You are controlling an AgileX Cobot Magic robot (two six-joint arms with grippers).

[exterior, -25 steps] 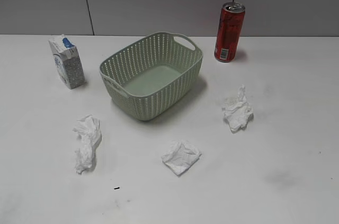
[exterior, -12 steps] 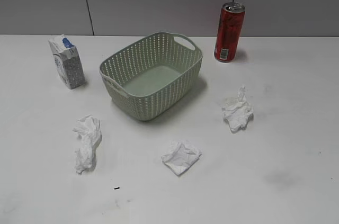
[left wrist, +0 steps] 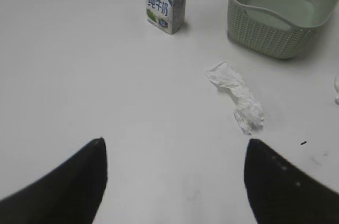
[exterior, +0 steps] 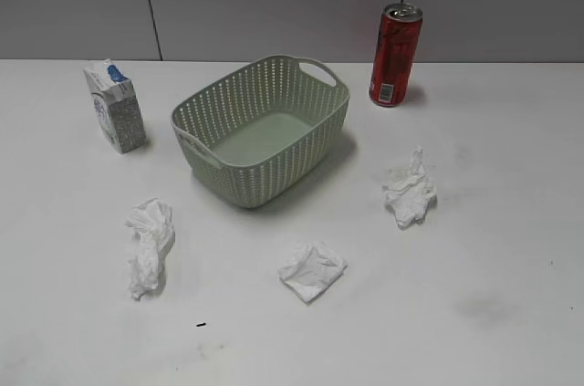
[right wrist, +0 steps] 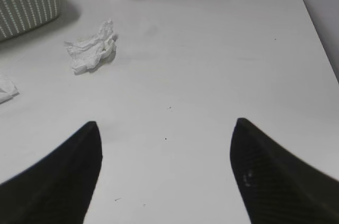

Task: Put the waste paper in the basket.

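- Left gripper [left wrist: 175, 181]: its two dark fingers [left wrist: 63, 187] stand spread wide at the bottom of the left wrist view, holding nothing and touching nothing, with bare table [left wrist: 79, 75] between them.
- Carton [exterior: 115, 106]: a grey-white box with a blue top, upright at the far left of the table, well left of the basket.
- Left wad [exterior: 150, 245]: a long crumpled strip lying flat, in front of the basket's left end and apart from it. In the left wrist view it [left wrist: 236, 95] lies ahead of the gripper and off to its right side, nearer the right finger but clear of it.
- Basket [exterior: 239, 181]: pale green with perforated walls, upright in the middle of the table, turned at an angle, nothing inside. In the left wrist view its rim [left wrist: 267, 18] shows at the top right, beyond the left wad.
- Middle wad [exterior: 311, 269]: flatter and squarer, in front of the basket and apart from it, between the other two wads.
- Can [exterior: 395, 55]: red, upright, behind and to the right of the basket.
- Right wad [exterior: 409, 191]: bunched with one peak up, right of the basket and in front of the can. In the right wrist view it [right wrist: 91, 48] lies ahead and to the left, well apart from the fingers.
- Right gripper [right wrist: 164, 176]: fingers [right wrist: 275, 176] spread wide, empty, over bare table.
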